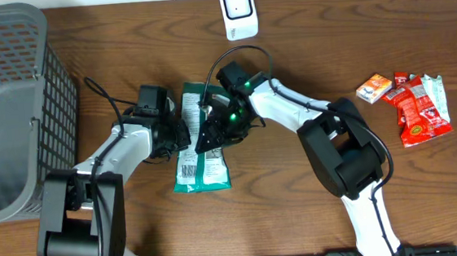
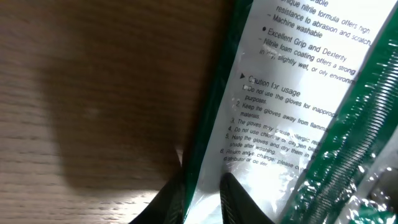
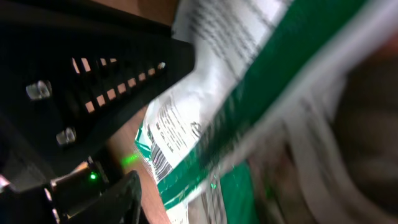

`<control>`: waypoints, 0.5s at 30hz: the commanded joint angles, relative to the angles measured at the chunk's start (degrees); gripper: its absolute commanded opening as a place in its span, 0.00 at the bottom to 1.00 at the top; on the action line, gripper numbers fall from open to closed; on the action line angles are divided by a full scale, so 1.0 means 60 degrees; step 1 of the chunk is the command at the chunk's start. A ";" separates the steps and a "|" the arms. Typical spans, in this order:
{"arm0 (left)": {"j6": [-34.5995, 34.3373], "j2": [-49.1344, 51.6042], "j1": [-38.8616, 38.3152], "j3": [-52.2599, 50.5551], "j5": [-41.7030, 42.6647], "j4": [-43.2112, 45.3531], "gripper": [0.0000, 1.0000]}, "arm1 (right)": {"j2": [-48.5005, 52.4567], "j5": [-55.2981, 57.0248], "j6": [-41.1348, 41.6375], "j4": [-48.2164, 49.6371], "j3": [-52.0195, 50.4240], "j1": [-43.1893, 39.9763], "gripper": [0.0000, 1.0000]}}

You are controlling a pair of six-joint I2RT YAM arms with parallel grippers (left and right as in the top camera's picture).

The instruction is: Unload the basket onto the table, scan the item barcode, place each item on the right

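The item is a green and white glove packet (image 1: 206,158) lying on the wooden table, its barcode (image 1: 187,170) facing up near the front end. My left gripper (image 1: 182,136) is part open at the packet's left edge; the left wrist view shows that edge (image 2: 208,149) between both fingertips (image 2: 233,186). My right gripper (image 1: 213,136) hovers over the packet's middle. In the right wrist view one finger (image 3: 121,199) stands apart from the packet (image 3: 249,93) and barcode (image 3: 160,158), with bare table between; the other finger is hidden.
A white scanner (image 1: 237,11) stands at the back edge, beyond the packet. A grey mesh basket (image 1: 6,105) fills the left side. Red snack packets (image 1: 419,109) and a small orange box (image 1: 374,88) lie at the right.
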 commanded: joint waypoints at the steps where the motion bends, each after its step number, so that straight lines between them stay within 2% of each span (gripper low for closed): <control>1: -0.0113 0.0565 -0.0302 -0.0342 0.0080 -0.0244 0.22 | 0.0160 0.0572 -0.0004 0.0062 -0.0178 0.0240 0.53; 13: -0.0113 0.0561 -0.0306 -0.0342 0.0095 -0.0240 0.25 | 0.0160 0.0685 -0.0142 0.0208 -0.0178 0.0452 0.34; 14: -0.0113 0.0561 -0.0306 -0.0342 0.0098 -0.0240 0.25 | 0.0160 0.0685 -0.0211 0.0233 -0.0178 0.0470 0.31; 15: -0.0113 0.0561 -0.0306 -0.0342 0.0098 -0.0244 0.26 | 0.0160 0.0685 -0.0313 0.0237 -0.0178 0.0470 0.18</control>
